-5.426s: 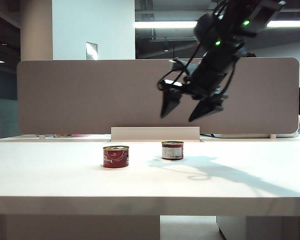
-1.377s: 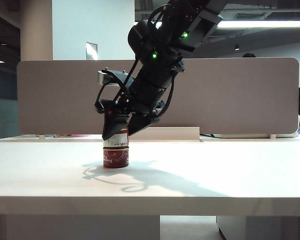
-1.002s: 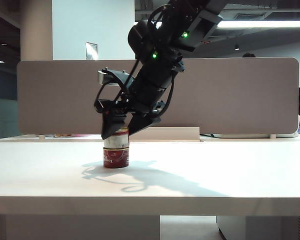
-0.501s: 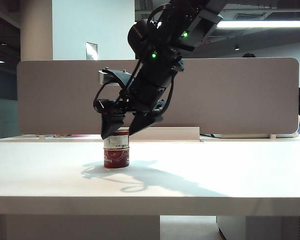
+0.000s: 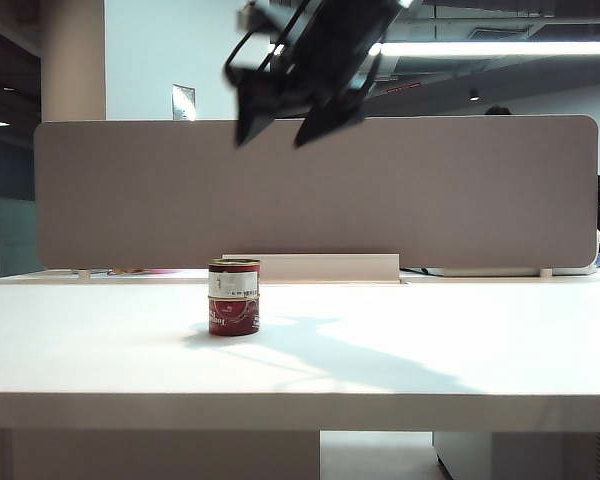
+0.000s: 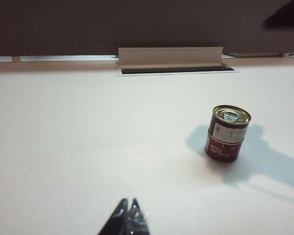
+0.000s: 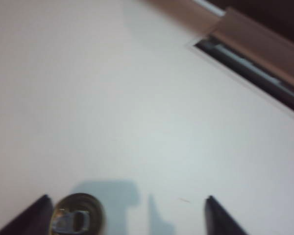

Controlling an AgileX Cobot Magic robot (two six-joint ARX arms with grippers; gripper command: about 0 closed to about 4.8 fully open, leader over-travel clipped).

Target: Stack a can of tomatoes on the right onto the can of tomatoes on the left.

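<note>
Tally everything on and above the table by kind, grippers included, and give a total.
Tomato cans: 2, the upper can stacked on the lower can
Grippers: 2, the right gripper open high above the stack, the left gripper low over the table, fingertips together
Total: 4

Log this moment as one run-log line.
stack: top can on bottom can | right gripper: open, high above | left gripper: shut, away
</note>
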